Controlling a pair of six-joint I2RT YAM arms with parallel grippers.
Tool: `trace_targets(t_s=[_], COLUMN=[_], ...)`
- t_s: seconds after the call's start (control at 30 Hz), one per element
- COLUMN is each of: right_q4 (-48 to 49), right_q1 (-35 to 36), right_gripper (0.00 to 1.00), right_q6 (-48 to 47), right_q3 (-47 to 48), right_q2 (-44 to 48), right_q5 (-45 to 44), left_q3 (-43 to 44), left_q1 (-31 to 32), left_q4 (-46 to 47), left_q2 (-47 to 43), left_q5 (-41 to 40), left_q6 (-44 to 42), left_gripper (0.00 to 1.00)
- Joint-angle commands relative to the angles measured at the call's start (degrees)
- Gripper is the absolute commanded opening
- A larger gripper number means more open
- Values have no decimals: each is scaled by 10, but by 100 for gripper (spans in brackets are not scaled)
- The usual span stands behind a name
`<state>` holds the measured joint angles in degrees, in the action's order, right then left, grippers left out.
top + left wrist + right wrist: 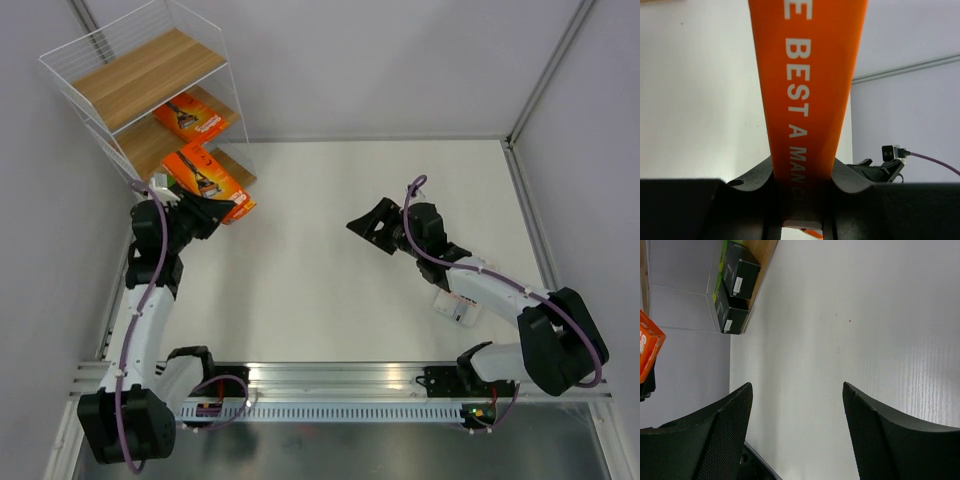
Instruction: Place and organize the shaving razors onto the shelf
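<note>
The shelf stands at the table's far left corner. One orange razor pack lies on its middle board. My left gripper is shut on a second orange pack and holds it in front of the shelf's lower tiers; in the left wrist view this pack rises from between the fingers of the gripper. Two black packs with lime-green ends sit on the bottom board. My right gripper hangs open and empty over mid-table. A white pack lies partly under the right forearm.
Grey walls close in the table on the left, back and right. A metal rail runs along the near edge between the arm bases. The right arm shows low in the left wrist view.
</note>
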<state>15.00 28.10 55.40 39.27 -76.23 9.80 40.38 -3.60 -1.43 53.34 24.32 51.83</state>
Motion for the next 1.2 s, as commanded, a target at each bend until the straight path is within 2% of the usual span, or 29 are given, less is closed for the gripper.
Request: trace_targets(t_s=[0.0,0.13,1.17], right_q4=[1,-1,0], right_q1=[-2,-2,-2], right_gripper=[78,78,78], right_q6=[-13,-11,-1], right_q3=[10,2,14], right_q2=[-2,0,-33], right_q5=[5,5,4], left_q3=[62,71,155], left_q1=[-39,-73,-131], left_q4=[-62,-67,-73], left_q2=[0,36,131], left_q5=[56,108,139], left_q6=[-46,-33,-10], left_gripper=[30,29,29])
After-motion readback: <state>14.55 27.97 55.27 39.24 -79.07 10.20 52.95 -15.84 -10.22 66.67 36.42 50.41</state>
